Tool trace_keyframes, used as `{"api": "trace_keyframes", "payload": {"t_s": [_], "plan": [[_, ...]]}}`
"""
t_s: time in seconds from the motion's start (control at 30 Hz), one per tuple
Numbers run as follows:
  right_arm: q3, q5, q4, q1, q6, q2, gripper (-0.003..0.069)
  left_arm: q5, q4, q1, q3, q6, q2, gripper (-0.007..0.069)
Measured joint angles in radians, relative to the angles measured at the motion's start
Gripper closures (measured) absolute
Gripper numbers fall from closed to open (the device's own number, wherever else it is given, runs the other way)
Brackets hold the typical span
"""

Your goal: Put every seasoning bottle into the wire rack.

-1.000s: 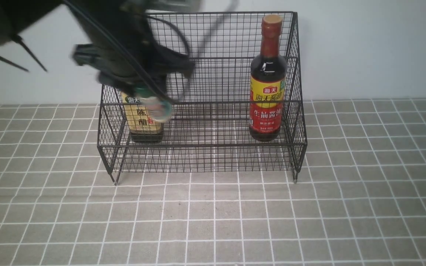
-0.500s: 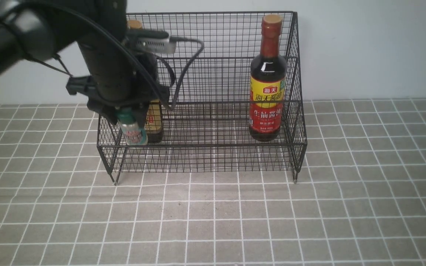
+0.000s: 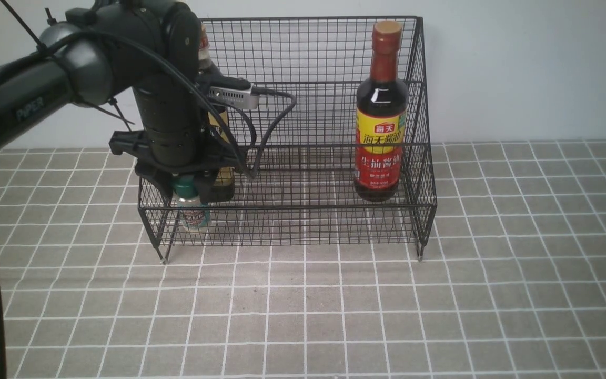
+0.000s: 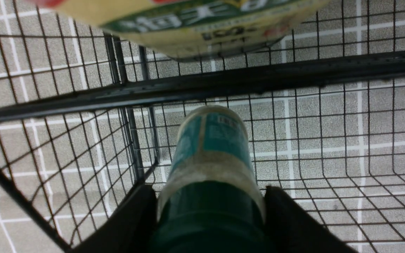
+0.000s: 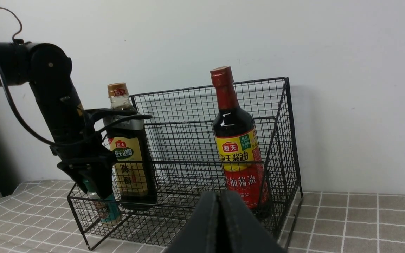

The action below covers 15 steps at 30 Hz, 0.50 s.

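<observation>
Lower left, our left claw (image 3: 190,188) grasps the shaker (image 3: 194,211); released unseated, it may topple on the wire rack (image 3: 308,223).

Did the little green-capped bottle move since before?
Yes. The green-capped shaker went down and leftward, into the front left corner of the wire rack, in the left gripper.

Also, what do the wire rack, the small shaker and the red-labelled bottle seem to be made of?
The wire rack: thin metal wire, probably, with a matte black coating; rigid grid. The shaker: likely clear plastic; translucent body, opaque green cap. The red-labelled bottle: glossy glass or plastic, sharp highlights on its shoulder; I cannot tell which.
</observation>
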Motion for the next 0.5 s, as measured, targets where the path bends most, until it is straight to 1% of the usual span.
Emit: {"api": "trace_keyframes", "payload": {"t_s": [0.07, 0.3, 0.5], "plan": [[0.000, 0.000, 0.000, 0.000, 0.000, 0.000, 0.0671, 0.000, 0.000, 0.000, 0.000, 0.000, 0.000, 0.0272], [0.000, 0.000, 0.000, 0.000, 0.000, 0.000, 0.0671, 0.000, 0.002, 0.000, 0.000, 0.001, 0.000, 0.0194], [0.000, 0.000, 0.000, 0.000, 0.000, 0.000, 0.0671, 0.000, 0.024, 0.000, 0.000, 0.002, -0.001, 0.0186]]}}
